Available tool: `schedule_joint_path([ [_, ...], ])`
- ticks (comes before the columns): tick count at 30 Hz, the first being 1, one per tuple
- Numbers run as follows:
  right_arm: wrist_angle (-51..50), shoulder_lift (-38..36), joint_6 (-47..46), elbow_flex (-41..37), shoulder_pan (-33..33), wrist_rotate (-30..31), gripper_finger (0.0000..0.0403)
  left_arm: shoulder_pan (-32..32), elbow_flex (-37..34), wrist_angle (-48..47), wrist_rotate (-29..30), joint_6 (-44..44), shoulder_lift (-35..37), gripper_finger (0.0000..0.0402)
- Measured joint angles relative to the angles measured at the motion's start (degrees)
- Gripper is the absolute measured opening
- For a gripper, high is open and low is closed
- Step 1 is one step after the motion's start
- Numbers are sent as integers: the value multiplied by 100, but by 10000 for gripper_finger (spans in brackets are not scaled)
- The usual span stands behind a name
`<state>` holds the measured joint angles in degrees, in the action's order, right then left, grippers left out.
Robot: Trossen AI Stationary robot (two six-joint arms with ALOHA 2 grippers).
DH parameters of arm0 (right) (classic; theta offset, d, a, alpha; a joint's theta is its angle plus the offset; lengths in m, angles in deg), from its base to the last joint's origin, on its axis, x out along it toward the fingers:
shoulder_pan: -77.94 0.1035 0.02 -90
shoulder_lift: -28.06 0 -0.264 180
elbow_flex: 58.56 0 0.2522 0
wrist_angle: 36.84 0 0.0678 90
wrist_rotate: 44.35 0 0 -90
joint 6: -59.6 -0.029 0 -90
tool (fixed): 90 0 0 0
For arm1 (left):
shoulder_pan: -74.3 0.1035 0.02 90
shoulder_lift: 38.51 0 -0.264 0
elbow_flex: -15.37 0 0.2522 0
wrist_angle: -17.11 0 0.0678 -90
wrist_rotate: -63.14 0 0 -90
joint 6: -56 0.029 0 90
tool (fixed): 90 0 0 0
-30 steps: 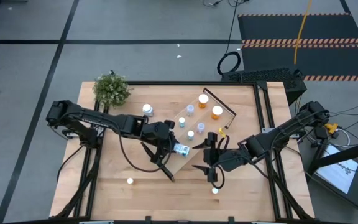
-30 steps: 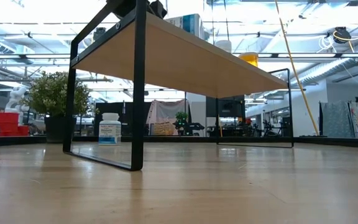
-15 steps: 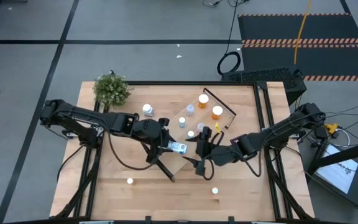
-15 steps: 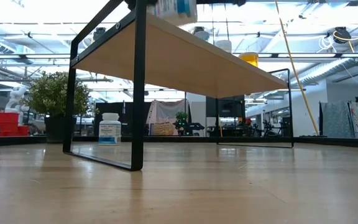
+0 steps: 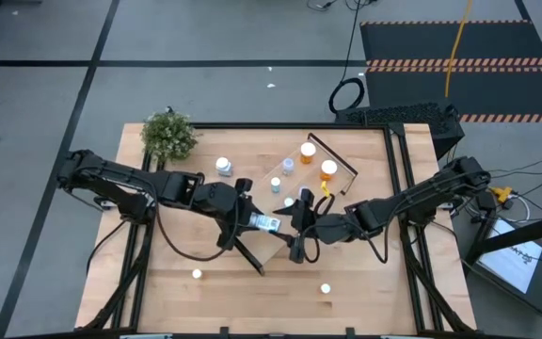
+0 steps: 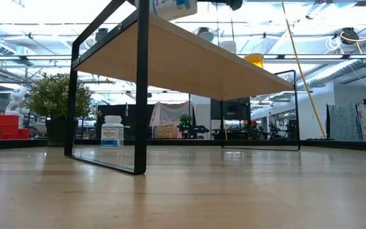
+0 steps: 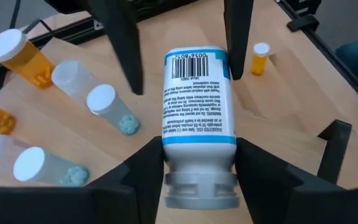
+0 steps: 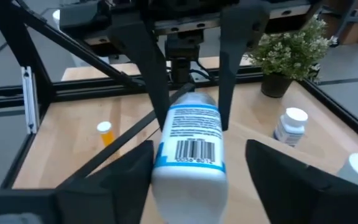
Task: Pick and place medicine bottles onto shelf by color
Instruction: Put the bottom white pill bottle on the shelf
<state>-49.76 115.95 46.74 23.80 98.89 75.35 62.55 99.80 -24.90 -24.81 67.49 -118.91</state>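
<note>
The left gripper (image 7: pixel 194 168) pinches a white bottle with a blue-edged label (image 7: pixel 197 99) by its cap end, lying sideways above the shelf's (image 5: pixel 269 247) near end. The right gripper (image 8: pixel 194 165) faces it, fingers spread on either side of the bottle's base. Other small bottles (image 5: pixel 308 151) stand farther along the shelf.

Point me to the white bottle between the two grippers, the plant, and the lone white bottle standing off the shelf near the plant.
White bottle (image 7: pixel 199 99): left wrist view, label.
Plant (image 5: pixel 169 137): high view, foliage.
Lone white bottle (image 5: pixel 222 166): high view, cap.
</note>
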Motion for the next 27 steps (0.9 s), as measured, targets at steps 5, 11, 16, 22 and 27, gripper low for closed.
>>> schedule_joint_path([
  [5, 23, 0, -124, 0, -20, -48, 193, 4, -2, 163, 42, 17, 2, 175],
  [11, 64, -4, -70, 0, -24, -132, 151, -16, -2, 171, 78, -20, 42, 182],
  [16, 117, -9, 22, 2, -18, -151, 159, -162, -6, 233, 160, 100, 85, 185],
  [22, 126, -17, -2, -2, -31, -601, 162, -582, 5, 411, 1209, 673, 90, 242],
  [27, 148, -17, -8, -4, -29, -656, 159, -932, 3, 623, 1759, 1126, 120, 321],
])
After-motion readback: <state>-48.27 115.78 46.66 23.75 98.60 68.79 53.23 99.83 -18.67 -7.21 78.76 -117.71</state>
